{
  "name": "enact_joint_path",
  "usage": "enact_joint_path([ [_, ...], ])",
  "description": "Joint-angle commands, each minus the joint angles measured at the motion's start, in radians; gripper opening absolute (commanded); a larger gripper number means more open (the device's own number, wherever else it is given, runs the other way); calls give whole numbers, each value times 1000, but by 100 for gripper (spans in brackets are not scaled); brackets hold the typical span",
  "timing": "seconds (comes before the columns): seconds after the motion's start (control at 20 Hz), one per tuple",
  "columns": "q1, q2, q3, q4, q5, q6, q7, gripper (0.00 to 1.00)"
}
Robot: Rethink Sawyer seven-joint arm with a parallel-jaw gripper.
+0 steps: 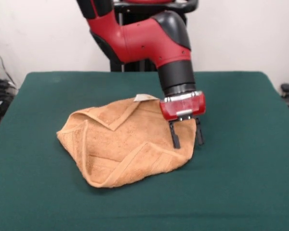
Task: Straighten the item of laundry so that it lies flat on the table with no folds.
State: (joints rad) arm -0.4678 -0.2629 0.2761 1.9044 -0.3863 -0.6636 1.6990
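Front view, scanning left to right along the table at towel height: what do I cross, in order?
Bare green table → folded-over orange towel → white tag at its far edge → gripper, fingers open at the towel's right edge → bare table again.

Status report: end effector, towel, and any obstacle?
End effector open, fingers down at towel's edge. Towel crumpled, corners folded over, not flat. Table shows no obstacle.

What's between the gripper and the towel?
Nothing, by the front view: the gripper hangs open right at the towel's edge, one finger in front of the cloth, the other over the table.
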Motion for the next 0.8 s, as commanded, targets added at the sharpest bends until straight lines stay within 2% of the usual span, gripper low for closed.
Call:
enact_joint_path([
  [0.05, 1, 117, 133, -328, 52, 298, 130, 100],
  [0.2, -2, 135, 148, -355, 34, 317, 123, 100],
  [0.45, -2, 139, 136, -332, -12, 265, 140, 100],
  [0.7, 18, 52, 87, -223, 11, 205, 163, 100],
  [0.8, 14, 44, 82, -209, -2, 180, 165, 100],
])
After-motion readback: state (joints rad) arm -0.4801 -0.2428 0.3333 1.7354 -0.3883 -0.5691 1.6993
